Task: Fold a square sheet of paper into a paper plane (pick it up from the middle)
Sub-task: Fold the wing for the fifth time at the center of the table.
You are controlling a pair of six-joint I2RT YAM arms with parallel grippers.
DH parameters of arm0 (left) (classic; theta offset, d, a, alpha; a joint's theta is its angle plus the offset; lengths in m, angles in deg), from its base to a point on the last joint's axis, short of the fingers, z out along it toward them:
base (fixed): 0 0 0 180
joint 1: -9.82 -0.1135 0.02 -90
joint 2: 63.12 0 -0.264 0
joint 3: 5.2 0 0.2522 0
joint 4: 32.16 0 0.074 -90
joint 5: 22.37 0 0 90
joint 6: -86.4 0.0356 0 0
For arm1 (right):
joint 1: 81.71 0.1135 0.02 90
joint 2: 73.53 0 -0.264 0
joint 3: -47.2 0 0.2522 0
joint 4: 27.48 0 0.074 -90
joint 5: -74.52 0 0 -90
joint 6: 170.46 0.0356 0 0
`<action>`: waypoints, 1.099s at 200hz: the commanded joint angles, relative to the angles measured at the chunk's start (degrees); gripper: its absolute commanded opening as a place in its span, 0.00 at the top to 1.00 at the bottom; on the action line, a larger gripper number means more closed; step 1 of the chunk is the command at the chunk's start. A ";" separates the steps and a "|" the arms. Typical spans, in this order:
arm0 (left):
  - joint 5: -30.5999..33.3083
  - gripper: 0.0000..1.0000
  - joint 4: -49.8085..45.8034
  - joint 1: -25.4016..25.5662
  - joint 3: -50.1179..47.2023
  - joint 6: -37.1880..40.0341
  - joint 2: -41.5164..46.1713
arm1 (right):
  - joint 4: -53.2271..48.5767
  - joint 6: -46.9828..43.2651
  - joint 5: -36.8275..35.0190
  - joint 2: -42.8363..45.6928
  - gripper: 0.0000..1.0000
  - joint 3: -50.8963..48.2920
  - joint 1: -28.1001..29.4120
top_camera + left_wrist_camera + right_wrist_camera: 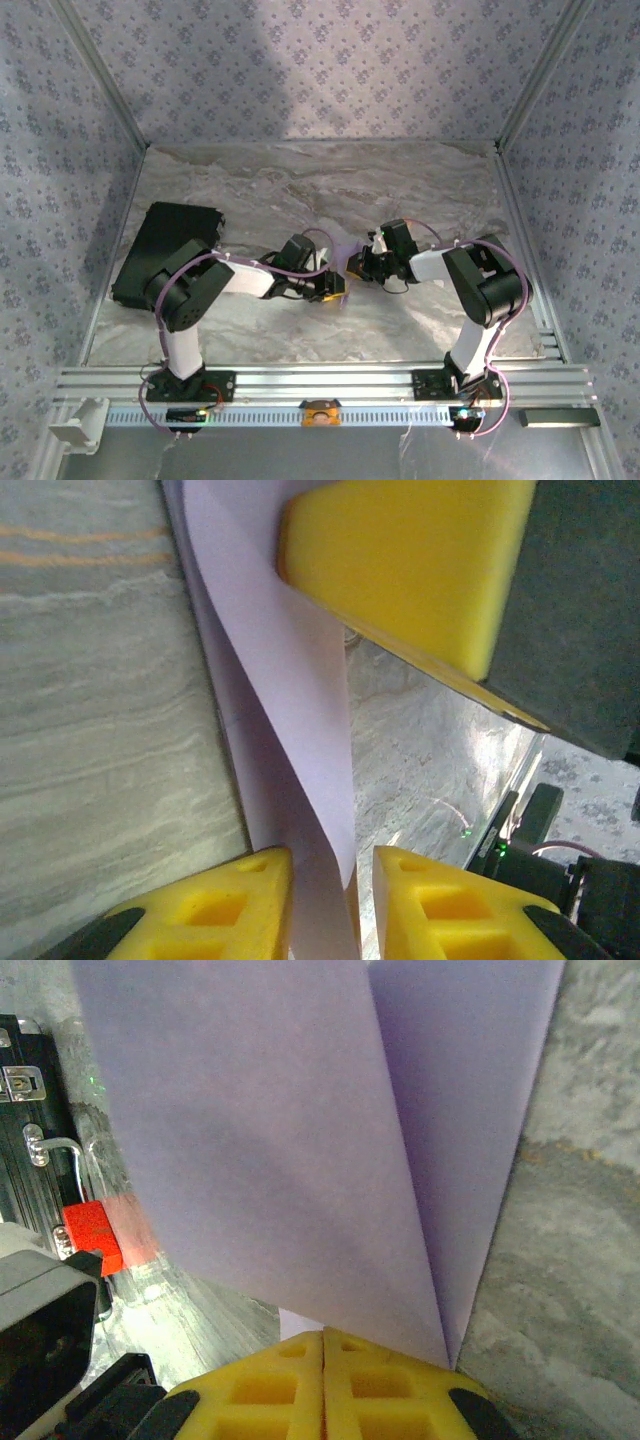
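The right gripper (323,1360) is shut against the folded pale lavender paper sheet's (280,1140) edge, while the left gripper's (333,875) jaws stand slightly apart with that sheet between them.

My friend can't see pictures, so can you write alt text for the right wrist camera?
A folded pale purple paper stands up from the shut yellow right gripper, which touches its bottom edge, and it covers most of the picture. To the left are a black case and a small red thing; the grey marbled table is on the right.
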 commanded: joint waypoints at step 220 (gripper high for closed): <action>-4.80 0.87 -0.33 -1.31 1.39 -4.59 -1.99 | -6.16 -1.40 -4.92 -1.73 0.91 -0.54 1.11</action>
